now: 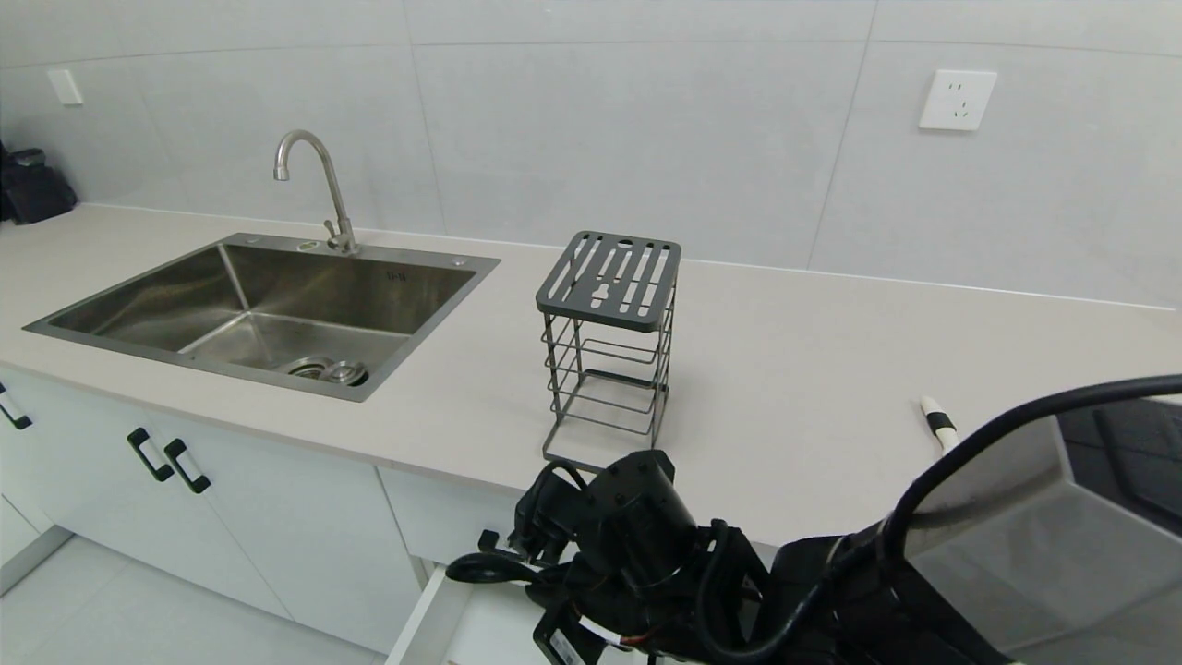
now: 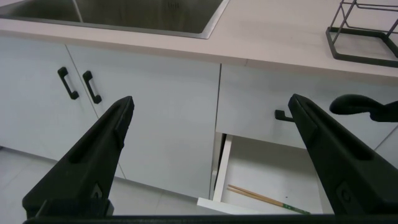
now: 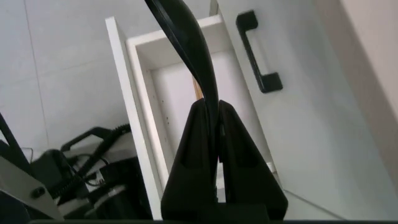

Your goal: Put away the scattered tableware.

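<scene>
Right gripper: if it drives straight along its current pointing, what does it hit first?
Likely the open drawer: the right gripper, shut on a black spoon, points into it, so the spoon would reach the drawer's white floor first. Depth is unclear.

Counted on countertop (image 1: 813, 369): one sink (image 1: 212, 365), one faucet (image 1: 314, 175), one wire rack (image 1: 609, 342), one white utensil (image 1: 939, 422), black-banded. Below: one drawer (image 2: 267, 168), one chopstick pair (image 2: 264, 199), one black spoon (image 3: 186, 43).

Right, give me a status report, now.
Left gripper open, empty. Right gripper shut on black spoon, over the open drawer. Chopsticks already in drawer. Path down looks clear.
</scene>
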Available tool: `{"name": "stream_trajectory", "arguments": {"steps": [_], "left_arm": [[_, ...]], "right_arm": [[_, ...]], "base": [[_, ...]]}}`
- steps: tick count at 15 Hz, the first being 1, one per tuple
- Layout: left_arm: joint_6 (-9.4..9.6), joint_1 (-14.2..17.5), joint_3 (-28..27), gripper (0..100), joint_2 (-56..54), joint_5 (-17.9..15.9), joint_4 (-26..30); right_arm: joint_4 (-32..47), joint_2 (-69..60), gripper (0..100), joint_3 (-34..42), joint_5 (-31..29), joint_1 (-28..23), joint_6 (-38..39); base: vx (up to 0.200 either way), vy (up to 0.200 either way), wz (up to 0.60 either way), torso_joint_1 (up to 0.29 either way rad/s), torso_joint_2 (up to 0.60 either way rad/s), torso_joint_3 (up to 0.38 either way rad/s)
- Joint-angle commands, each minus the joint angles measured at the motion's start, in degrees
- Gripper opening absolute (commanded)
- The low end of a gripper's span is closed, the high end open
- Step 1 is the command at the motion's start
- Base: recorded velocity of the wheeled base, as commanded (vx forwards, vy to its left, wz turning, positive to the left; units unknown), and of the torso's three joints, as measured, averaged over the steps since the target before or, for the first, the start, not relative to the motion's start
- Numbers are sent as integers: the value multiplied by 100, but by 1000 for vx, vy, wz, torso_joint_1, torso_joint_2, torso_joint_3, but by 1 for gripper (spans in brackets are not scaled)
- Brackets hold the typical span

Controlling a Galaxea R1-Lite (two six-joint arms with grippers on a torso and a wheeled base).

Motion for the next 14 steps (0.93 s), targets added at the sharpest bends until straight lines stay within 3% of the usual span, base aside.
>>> {"name": "stream_trajectory", "arguments": {"steps": [1,6,12,14], "left_arm": [[0,0,0,100,7,1,-1],[0,0,0,100,7,1,-1],[0,0,0,100,7,1,-1],[0,0,0,100,7,1,-1]], "right_arm": [[9,-62,0,-261,-14,25,27],[53,-677,0,99,-5,52,-25],[114,-1705,0,1699,21,289,-60],[176,-1705,0,1619,21,306,-52]], "base": [[0,0,0,0,0,0],[0,0,0,0,0,0],[0,0,0,0,0,0],[0,0,0,0,0,0]]}}
